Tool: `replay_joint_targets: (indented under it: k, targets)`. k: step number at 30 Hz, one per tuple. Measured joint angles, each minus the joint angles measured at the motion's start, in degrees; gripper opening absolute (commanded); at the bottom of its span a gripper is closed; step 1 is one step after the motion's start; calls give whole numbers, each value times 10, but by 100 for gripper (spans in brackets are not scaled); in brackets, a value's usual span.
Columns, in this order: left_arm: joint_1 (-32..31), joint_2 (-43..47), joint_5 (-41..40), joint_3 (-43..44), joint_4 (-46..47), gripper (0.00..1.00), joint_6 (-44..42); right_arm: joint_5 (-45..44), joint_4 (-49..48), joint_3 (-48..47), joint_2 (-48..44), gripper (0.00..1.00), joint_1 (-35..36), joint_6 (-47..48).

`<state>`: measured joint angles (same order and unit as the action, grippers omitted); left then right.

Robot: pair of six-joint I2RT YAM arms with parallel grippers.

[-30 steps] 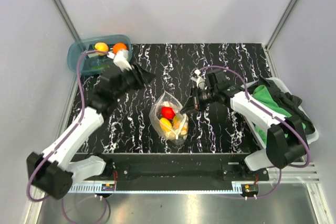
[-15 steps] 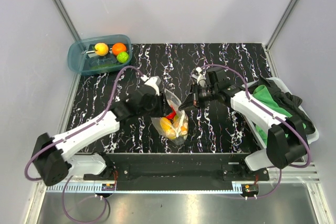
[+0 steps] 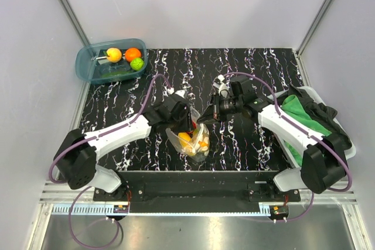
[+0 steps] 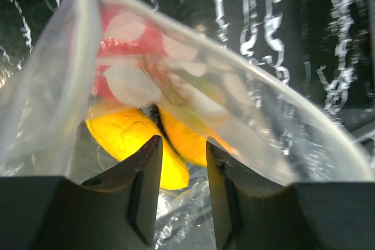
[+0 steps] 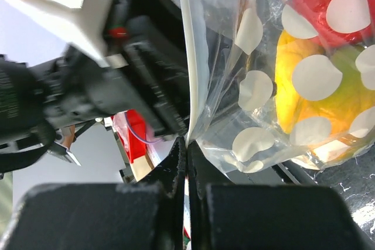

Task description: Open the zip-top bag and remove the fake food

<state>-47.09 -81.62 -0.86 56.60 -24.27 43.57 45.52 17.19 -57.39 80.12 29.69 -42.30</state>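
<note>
right claw clenched on bag rim; left claw released, fingers apart at bag mouth, food just ahead

- Top view: bright, even and diffuse from overhead, with only faint soft shadows under the arms on the black marbled table.
- Sharp throughout there, pale walls slightly washed out, a glaring white strip along the near rail.
- Left wrist view: very close and soft-focused, milky haze through the zip-top bag, white glints on its folds.
- Fake food behind the plastic saturated but smeared; left gripper dark and underexposed along the bottom.
- Right wrist view: crisp on the bag's pale dots and creases, blurred in the background.
- Right gripper almost a black silhouette; blown-out white patch at top left.
</note>
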Motion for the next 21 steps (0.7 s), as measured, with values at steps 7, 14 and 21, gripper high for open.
replay_joint_targets:
  k: [7, 14, 21]
  targets:
    - [0, -2, 1, -42, -3, 53, 8, -1, -5, 6, -13, 0, 0, -2]
    - [-2, -11, 0, -59, 0, 63, 14, -5, -11, 29, -28, 0, 0, -4]
    - [-5, -71, -2, -43, 4, 68, 13, -6, -14, 44, -38, 0, 0, -6]
